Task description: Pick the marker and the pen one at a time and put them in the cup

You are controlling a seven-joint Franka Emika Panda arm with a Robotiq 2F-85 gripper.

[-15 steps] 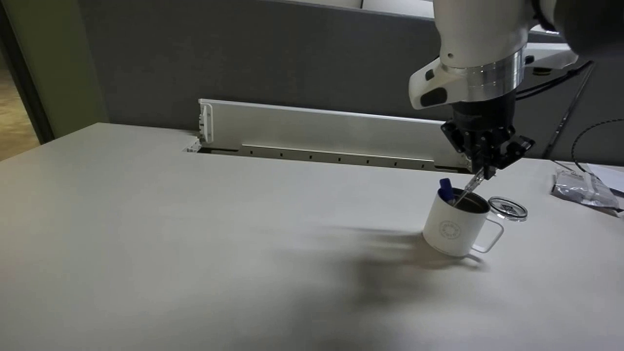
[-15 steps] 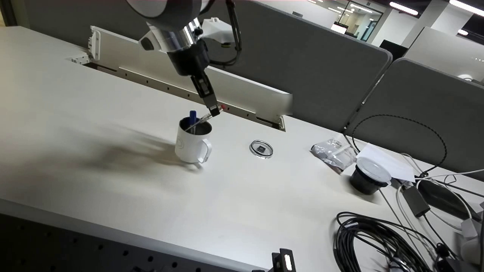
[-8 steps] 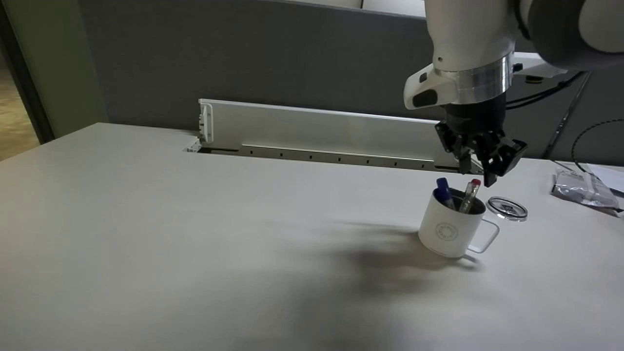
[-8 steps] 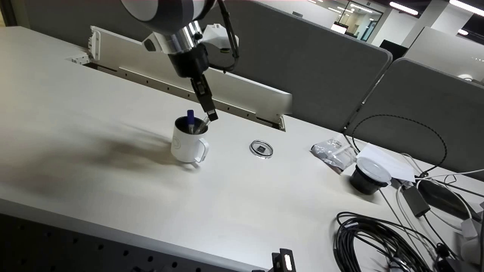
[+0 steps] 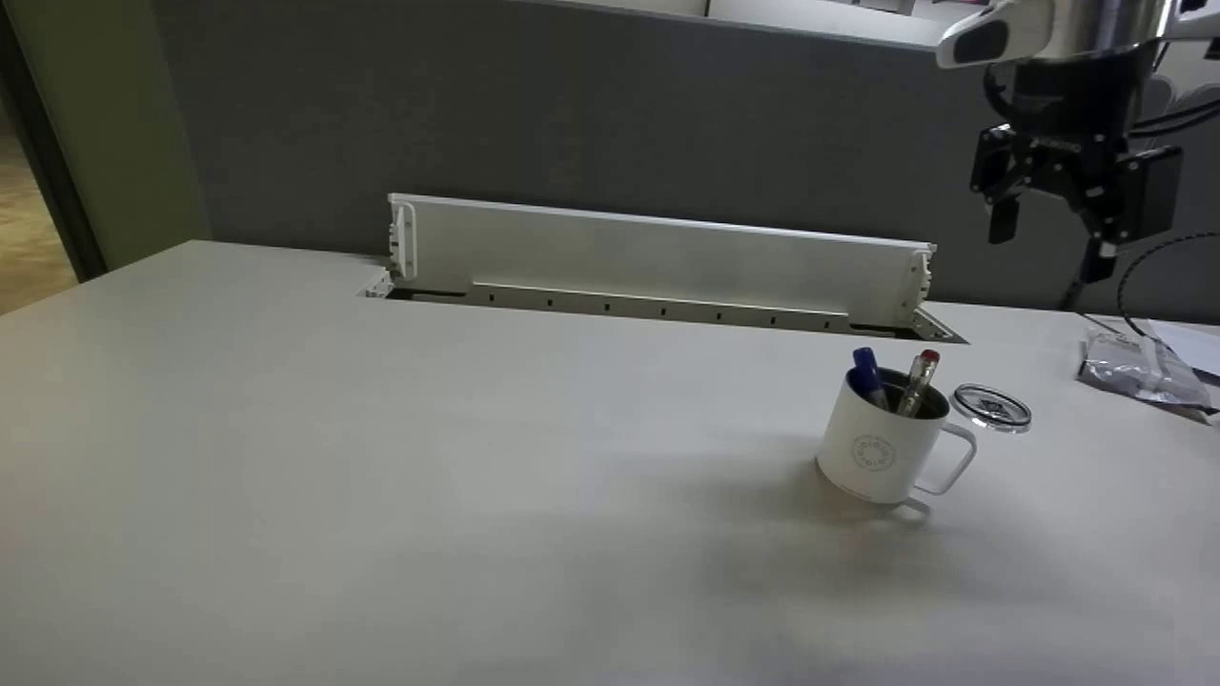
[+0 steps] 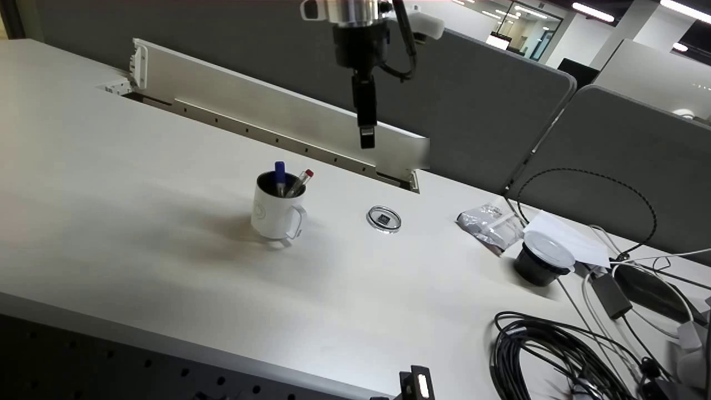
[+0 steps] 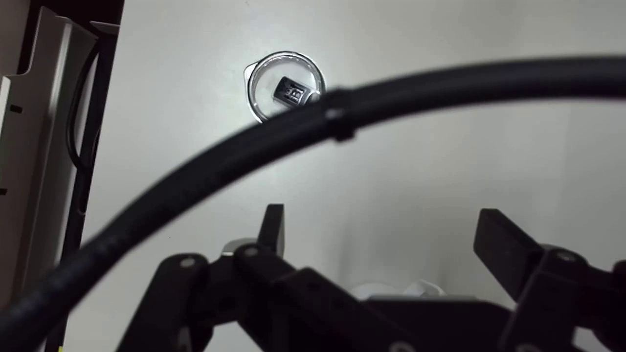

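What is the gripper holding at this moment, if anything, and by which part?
Nothing is held: the gripper is open, its jaws wide apart, and the marker and pen both sit in the cup.

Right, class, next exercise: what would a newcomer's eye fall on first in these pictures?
Probably the white cup standing on the table, with the blue-capped marker and the red-ended pen sticking out of it. Then perhaps the open black gripper, hanging above the table. Third might be the coil of black cable, at lower right in an exterior view.
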